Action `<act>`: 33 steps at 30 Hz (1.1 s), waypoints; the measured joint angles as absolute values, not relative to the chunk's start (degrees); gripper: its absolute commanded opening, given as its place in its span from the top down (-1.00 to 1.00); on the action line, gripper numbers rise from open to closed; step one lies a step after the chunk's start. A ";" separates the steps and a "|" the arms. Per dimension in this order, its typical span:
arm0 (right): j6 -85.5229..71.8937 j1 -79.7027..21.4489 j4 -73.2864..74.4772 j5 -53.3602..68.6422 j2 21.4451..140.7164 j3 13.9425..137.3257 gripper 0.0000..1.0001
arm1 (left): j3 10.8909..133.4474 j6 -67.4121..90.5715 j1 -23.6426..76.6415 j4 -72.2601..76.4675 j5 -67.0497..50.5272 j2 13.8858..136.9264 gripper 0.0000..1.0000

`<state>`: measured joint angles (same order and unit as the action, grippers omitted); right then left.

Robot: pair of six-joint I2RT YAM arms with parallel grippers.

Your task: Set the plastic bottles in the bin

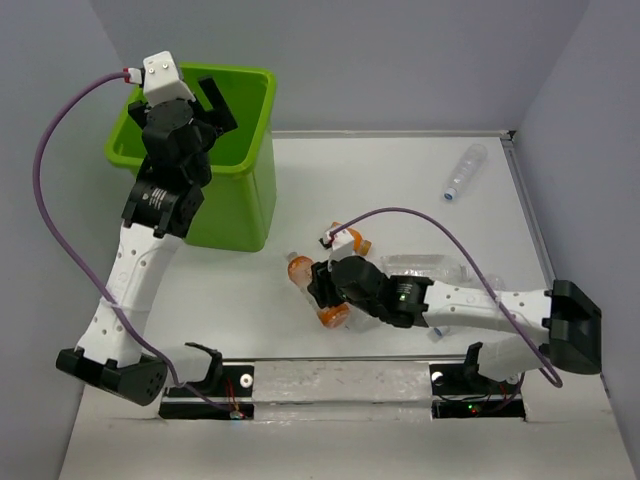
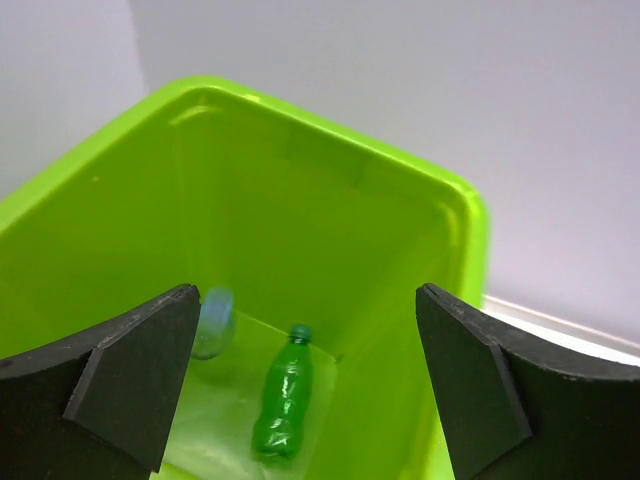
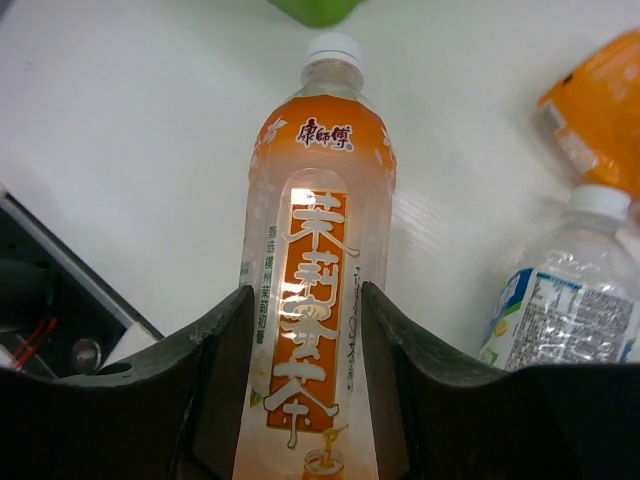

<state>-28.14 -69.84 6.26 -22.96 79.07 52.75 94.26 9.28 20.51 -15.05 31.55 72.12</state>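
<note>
My left gripper (image 1: 207, 104) hangs open over the lime-green bin (image 1: 237, 205), with nothing between its fingers. In the left wrist view, the gripper (image 2: 300, 385) looks down into the bin (image 2: 300, 190). A green bottle (image 2: 283, 403) lies on the bin's floor, and a blurred bluish bottle (image 2: 212, 322) is beside it. Above the table my right gripper (image 1: 320, 287) is shut on an orange-labelled bottle (image 1: 299, 267). In the right wrist view both fingers of the gripper (image 3: 305, 300) press the sides of this white-capped bottle (image 3: 318, 200).
Next to the held bottle are a clear bottle with a blue-white label (image 3: 570, 300) and an orange-wrapped one (image 3: 600, 100). Another clear bottle (image 1: 430, 266) lies beside the right arm, and one more (image 1: 463, 172) lies far right near the wall. Walls enclose the table.
</note>
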 measured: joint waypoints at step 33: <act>0.80 -55.37 -4.54 -9.45 129.91 151.57 0.15 | 47.05 28.84 20.51 -29.76 -13.91 28.40 -0.98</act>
<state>0.80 -55.37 -4.54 -9.45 129.91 151.57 47.05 28.84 20.51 -29.76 -13.91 28.40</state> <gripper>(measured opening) 0.469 0.989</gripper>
